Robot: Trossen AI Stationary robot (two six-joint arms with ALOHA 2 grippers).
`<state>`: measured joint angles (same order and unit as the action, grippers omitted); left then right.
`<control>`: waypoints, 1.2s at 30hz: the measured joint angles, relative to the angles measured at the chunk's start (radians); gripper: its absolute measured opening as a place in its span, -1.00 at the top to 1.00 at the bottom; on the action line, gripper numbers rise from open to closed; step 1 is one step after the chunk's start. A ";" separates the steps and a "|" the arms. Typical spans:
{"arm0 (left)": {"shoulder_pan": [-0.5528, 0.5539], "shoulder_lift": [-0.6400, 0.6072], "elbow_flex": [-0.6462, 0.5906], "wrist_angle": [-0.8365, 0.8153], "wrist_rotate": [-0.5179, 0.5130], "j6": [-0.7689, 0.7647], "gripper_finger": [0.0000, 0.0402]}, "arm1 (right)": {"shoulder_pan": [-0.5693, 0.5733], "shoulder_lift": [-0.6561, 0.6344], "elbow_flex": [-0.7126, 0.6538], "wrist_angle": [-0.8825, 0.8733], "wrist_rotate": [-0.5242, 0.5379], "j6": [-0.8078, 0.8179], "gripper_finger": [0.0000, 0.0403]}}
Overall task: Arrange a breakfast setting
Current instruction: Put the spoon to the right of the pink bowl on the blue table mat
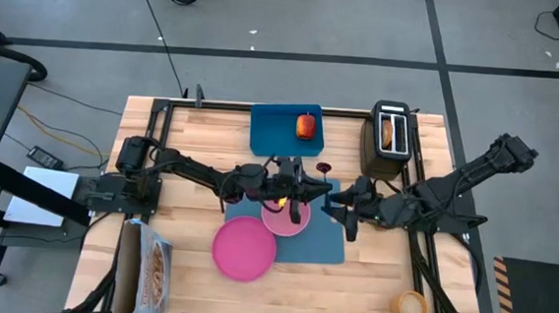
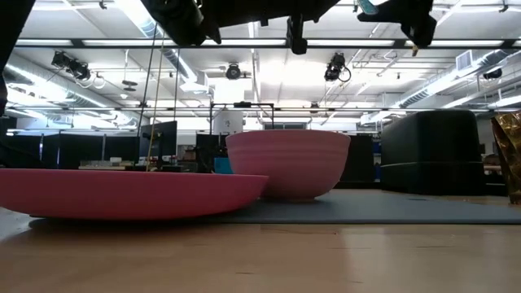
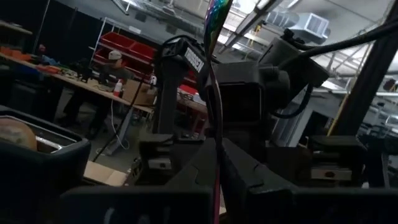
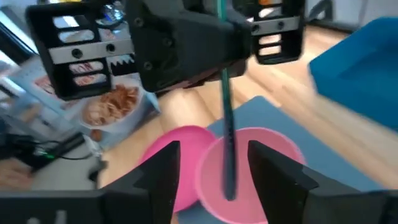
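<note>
Spoon (image 4: 227,124) hangs upright over my pink bowl (image 4: 249,171) on the slate-blue mat (image 1: 325,241), clamped in my left hand (image 1: 292,189); my right hand (image 1: 340,208) waits just beside it, fingers about half open

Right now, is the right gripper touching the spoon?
Apart. Right wrist view: the spoon, held by the left gripper, hangs between the open fingers of the right gripper, gaps both sides.

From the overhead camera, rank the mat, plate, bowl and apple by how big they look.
1. Slate-blue mat, largest, though partly covered.
2. Pink plate.
3. Pink bowl, clearly smaller than the plate, partly hidden by the left end effector.
4. Red apple, smallest, on the blue tray.
</note>
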<state>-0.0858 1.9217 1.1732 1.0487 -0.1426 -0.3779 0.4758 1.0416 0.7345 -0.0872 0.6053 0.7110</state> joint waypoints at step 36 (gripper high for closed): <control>0.063 -0.082 -0.002 -0.385 0.294 0.027 -0.05 | 0.053 -0.008 0.000 -0.036 -0.079 0.457 0.94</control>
<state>-0.0227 1.8398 1.1711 0.6641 0.1513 -0.3511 0.5291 1.0340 0.7349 -0.1237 0.5260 1.1676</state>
